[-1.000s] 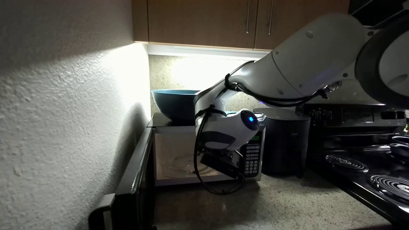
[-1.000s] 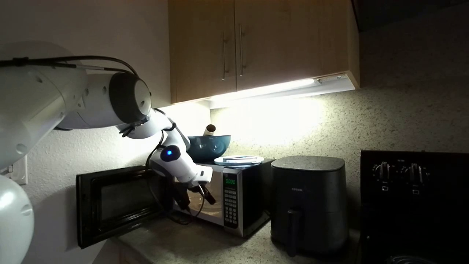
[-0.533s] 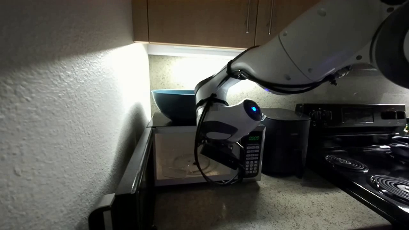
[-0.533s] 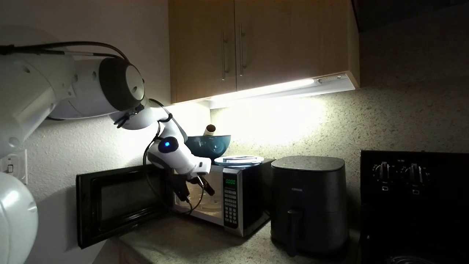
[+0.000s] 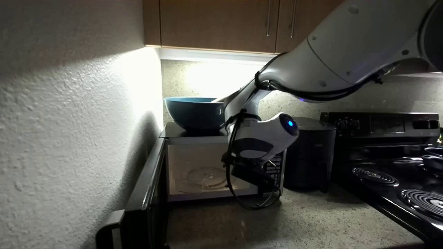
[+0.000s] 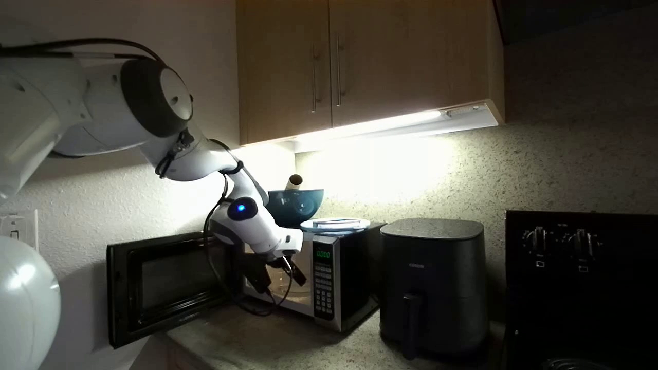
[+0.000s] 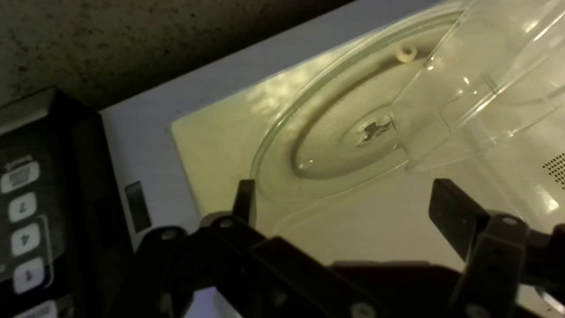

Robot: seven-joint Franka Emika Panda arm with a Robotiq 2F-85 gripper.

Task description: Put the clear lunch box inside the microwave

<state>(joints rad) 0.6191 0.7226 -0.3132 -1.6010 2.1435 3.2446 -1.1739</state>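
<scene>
The clear lunch box (image 7: 468, 101) shows at the upper right of the wrist view, inside the microwave and over part of the glass turntable (image 7: 282, 172). Whether it lies flat or tilted is hard to tell. In the exterior views it is too faint to make out surely. The microwave (image 5: 193, 155) stands with its door swung wide open; it also shows in an exterior view (image 6: 324, 282). My gripper (image 7: 344, 194) is open, with nothing between its fingers, in front of the cavity near the control panel side. The lunch box is beyond the fingertips, apart from them.
The open door (image 6: 169, 288) stands out near the left wall. A blue bowl (image 5: 193, 114) and a plate (image 6: 334, 225) sit on top of the microwave. A dark air fryer (image 6: 434, 288) stands beside it. A stove (image 5: 380, 180) is at the right. Wooden cabinets (image 5: 214, 24) hang above.
The hand has moved right across the microwave's front, toward the control panel, and the upper arm has risen and drawn back. More of the cavity and turntable shows now. The door has not moved.
</scene>
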